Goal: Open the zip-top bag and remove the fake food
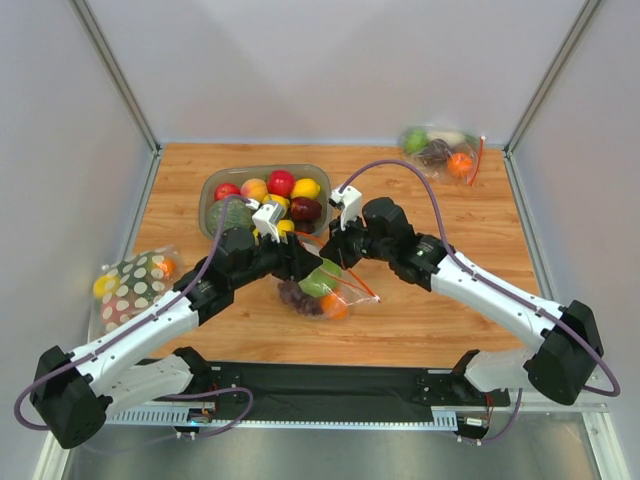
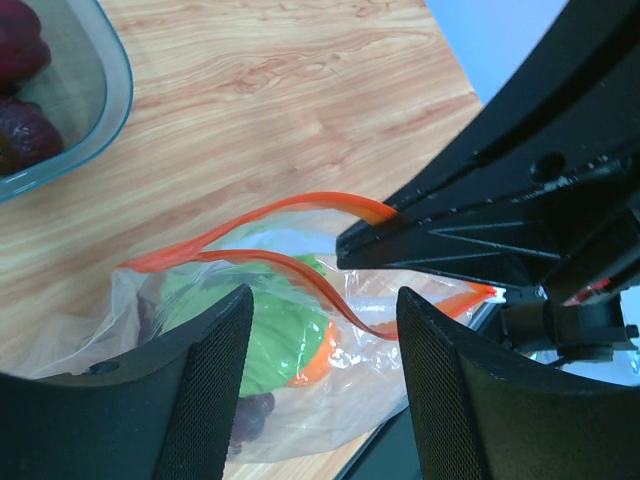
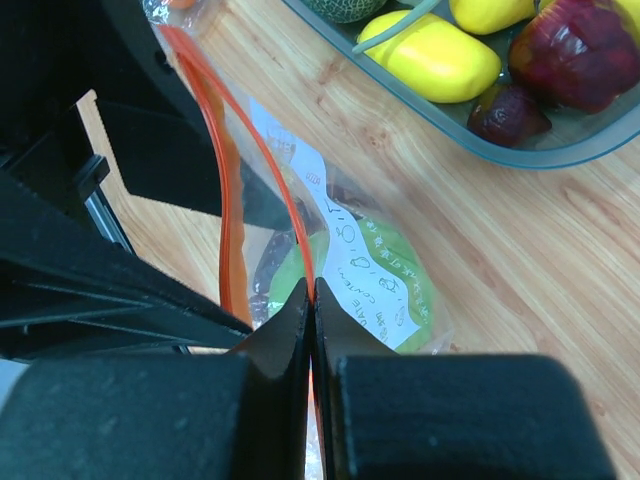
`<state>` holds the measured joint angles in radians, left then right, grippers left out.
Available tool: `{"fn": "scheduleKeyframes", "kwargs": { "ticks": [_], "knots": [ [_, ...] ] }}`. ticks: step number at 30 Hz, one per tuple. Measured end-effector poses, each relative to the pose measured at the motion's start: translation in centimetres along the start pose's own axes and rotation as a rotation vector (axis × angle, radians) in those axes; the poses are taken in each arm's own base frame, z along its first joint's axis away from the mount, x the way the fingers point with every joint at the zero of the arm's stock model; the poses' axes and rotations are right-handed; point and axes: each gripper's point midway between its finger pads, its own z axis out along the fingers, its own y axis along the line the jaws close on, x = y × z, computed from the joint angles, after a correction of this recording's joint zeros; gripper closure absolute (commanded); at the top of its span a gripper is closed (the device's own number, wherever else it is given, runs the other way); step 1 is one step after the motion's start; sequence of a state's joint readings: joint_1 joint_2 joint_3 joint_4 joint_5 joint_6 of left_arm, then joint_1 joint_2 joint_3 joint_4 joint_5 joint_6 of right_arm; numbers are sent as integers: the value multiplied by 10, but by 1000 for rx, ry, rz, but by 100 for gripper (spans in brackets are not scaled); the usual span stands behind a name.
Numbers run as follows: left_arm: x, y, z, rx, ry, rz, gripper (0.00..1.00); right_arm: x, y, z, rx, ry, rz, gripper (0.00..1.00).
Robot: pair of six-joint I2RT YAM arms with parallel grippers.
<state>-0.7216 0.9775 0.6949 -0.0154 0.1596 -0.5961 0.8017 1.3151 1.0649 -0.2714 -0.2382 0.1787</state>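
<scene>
"Where was the zip-top bag (image 1: 352, 288)?"
"Mid-table (image 1: 400, 330), mouth parted, right beneath both claws. The right gripper (image 3: 312, 318) was clenched on its orange zip strip (image 2: 320, 198)."
"And the left gripper (image 2: 325, 370)?"
"Released, with its fingers spread either side of the bag's mouth and the green fruit (image 2: 275, 335) showing between them."

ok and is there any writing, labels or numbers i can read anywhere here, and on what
White label panel on the zip-top bag: small greenish print and doodles, too small and skewed to read in the right wrist view.
Nothing else readable: no text shows on the fruit tub or the polka-dot bag.
</scene>
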Motion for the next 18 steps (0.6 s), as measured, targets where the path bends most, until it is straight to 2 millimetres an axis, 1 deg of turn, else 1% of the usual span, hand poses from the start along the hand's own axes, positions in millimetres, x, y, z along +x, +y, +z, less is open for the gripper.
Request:
{"fn": "scheduleKeyframes", "kwargs": {
  "ticks": [5, 7, 8, 9, 10, 11, 12, 15, 18],
  "knots": [
    [1, 4, 3, -21, 1, -11, 32, 3, 3, -1, -5, 2, -9, 100],
    [2, 6, 3, -32, 4, -13, 38, 5, 4, -2, -8, 3, -13, 100],
    [3, 7, 4, -38, 6, -13, 44, 6, 4, -2, -8, 4, -14, 100],
    [5, 9, 4, -44, 11, -15, 64, 6, 4, -2, -9, 3, -16, 100],
    [6, 10, 5, -51, 15, -20, 73, 6, 4, -3, -9, 1, -17, 100],
    [7, 11, 5, -54, 19, -16, 79, 5, 4, -3, -8, 0, -19, 100],
    [8, 12, 5, -58, 23, -14, 89, 4, 3, -4, -2, -4, -20, 100],
    [7, 14, 5, -67, 27, -1, 100, 2, -2, -5, 32, -12, -28, 100],
    [3, 13, 3, -76, 29, 18, 100, 1, -12, -6, 89, -19, -39, 100]
  ]
}}
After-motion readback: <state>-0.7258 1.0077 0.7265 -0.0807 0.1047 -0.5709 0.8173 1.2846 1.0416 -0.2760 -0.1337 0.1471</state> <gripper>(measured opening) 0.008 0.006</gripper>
